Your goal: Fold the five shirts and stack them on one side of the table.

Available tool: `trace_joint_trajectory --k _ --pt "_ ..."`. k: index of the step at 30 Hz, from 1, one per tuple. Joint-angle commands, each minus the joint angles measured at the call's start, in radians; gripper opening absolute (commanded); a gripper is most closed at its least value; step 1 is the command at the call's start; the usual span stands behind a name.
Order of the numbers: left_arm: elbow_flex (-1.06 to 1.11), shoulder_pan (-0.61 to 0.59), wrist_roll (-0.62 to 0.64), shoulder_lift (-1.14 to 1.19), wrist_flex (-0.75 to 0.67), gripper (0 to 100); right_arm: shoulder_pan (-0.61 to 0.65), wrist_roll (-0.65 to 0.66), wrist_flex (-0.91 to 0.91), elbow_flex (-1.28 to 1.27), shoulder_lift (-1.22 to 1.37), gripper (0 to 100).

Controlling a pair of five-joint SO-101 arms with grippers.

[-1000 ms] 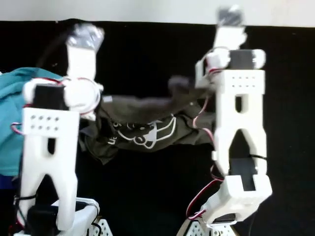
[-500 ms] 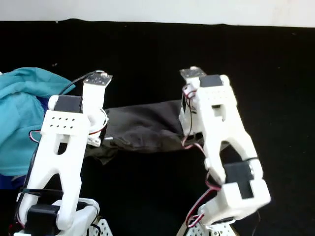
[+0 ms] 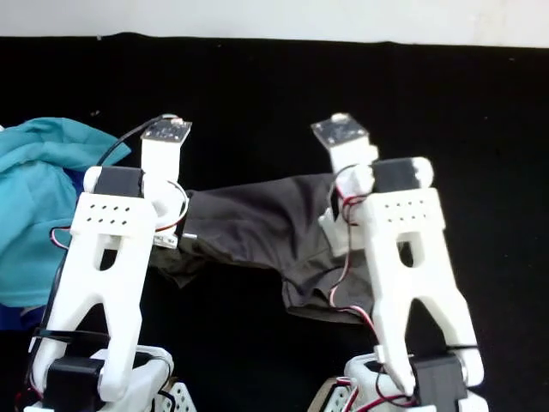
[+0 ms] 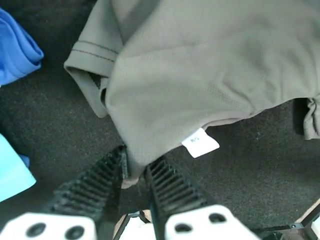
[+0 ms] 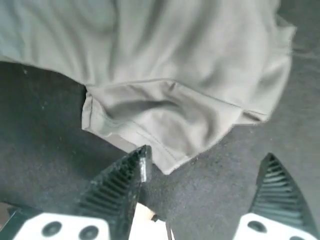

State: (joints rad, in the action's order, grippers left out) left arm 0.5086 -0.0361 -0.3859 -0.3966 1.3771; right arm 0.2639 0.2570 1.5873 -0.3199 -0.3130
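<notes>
A dark grey-brown shirt (image 3: 257, 225) lies stretched across the middle of the black table, between the two white arms. In the left wrist view my left gripper (image 4: 136, 172) is shut on an edge of this shirt (image 4: 210, 75), close to its white label (image 4: 200, 143). My right gripper (image 5: 205, 170) stands open just above the table, with the shirt's folded hem (image 5: 165, 120) lying beyond its fingertips and nothing between them. A crumpled teal shirt (image 3: 34, 206) is heaped at the table's left edge, and a bit of blue cloth (image 4: 17, 47) lies by it.
The black tablecloth (image 3: 480, 129) is bare at the back and on the right. The arms' bases (image 3: 103, 378) stand at the front edge. A white wall runs along the far side.
Both arms came down from a raised pose and laid the dark shirt on the table. The right gripper has let go of it and drawn back toward the front; the left still holds.
</notes>
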Motion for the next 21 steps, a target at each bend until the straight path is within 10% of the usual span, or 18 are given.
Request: trace_joint_trajectory --k 1,8,21 --pt "-0.033 -0.01 -0.011 0.001 -0.008 1 0.05 0.046 -0.054 -0.082 0.068 32.7" --pt "-0.038 -0.074 -0.011 0.001 -0.015 1 0.079 0.207 -0.111 -0.208 0.232 27.9" --pt "-0.038 -0.113 -0.011 0.001 -0.015 1 -0.251 0.218 -0.179 -0.251 0.323 23.8"
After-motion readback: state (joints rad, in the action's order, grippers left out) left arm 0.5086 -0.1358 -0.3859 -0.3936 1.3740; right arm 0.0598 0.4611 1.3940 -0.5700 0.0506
